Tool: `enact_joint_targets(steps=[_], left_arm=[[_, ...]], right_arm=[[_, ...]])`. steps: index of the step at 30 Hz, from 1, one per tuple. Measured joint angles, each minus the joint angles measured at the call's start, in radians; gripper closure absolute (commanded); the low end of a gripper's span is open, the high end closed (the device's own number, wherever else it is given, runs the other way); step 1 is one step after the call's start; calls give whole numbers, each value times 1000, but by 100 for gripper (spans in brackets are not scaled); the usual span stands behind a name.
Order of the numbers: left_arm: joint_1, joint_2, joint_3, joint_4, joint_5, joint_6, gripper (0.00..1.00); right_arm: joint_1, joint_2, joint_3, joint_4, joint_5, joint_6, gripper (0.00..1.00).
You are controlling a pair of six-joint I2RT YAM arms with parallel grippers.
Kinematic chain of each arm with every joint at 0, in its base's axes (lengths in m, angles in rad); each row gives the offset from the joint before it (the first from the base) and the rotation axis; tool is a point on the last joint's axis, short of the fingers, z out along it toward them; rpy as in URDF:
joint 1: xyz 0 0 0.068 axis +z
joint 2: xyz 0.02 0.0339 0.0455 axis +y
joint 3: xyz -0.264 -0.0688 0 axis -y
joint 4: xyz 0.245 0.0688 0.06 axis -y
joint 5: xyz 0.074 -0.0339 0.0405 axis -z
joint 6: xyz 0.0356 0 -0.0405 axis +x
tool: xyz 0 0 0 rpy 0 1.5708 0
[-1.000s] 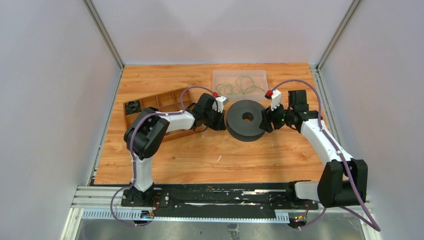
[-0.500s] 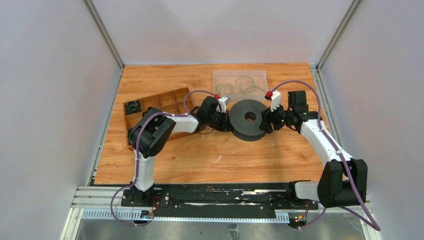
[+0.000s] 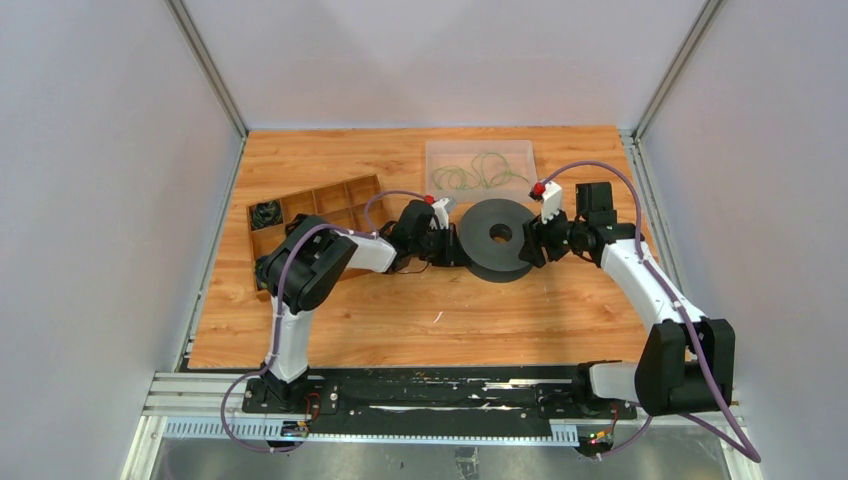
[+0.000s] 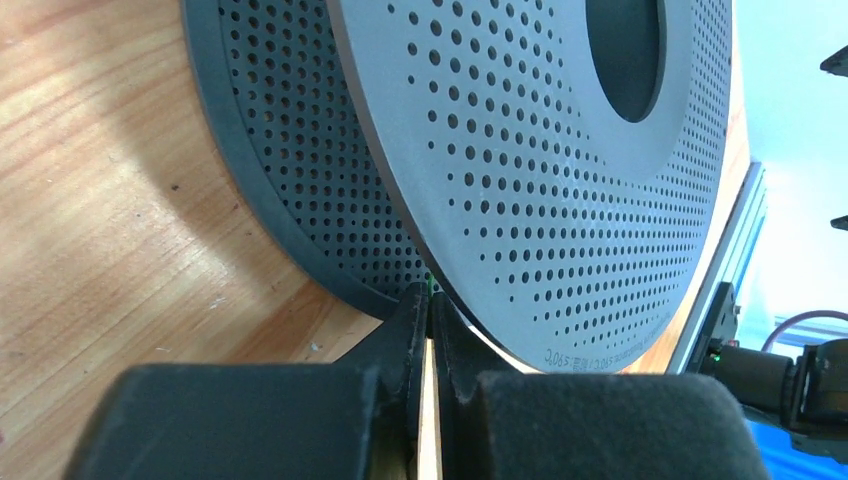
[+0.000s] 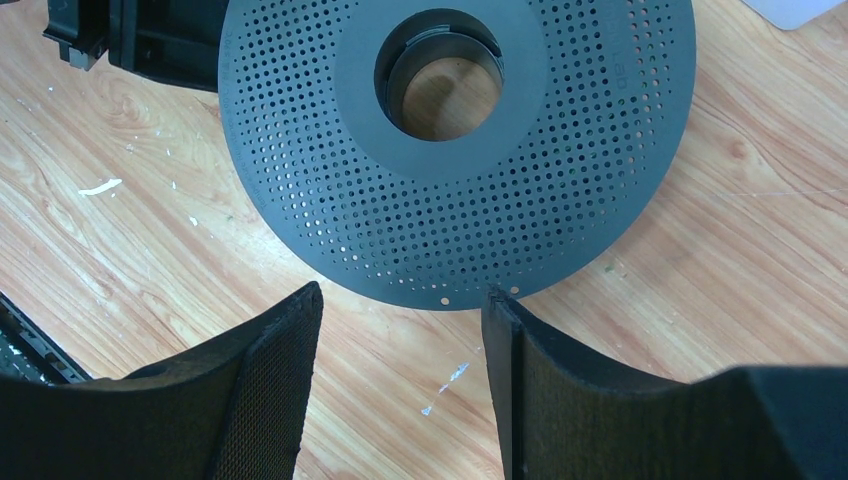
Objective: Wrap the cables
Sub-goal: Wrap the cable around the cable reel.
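**Left arm pushed in, spool nudged**

Left gripper (image 3: 452,245) has moved farther from the wooden divider box (image 3: 300,212) and dropped slightly toward the arm bases. It is now slightly farther off the box's end, where it started just beside it.

Left elbow (image 3: 305,268) swung the same way, along the box's near side.

The purple cord (image 3: 385,197) looped over the left wrist sits lower and flatter than before.

Black spool (image 3: 478,248) slid a little farther from the box in the first half second, then held. The gripper followed its rim.
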Motion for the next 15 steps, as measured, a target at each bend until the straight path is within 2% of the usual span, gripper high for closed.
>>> enact_joint_targets(steps=[8,15], left_arm=[[-6,23,-6,48,28,-68,82],[-6,26,-10,75,53,-93,64]], right_arm=[[0,-10,-6,0,10,0,40],[0,-10,-9,0,14,0,41]])
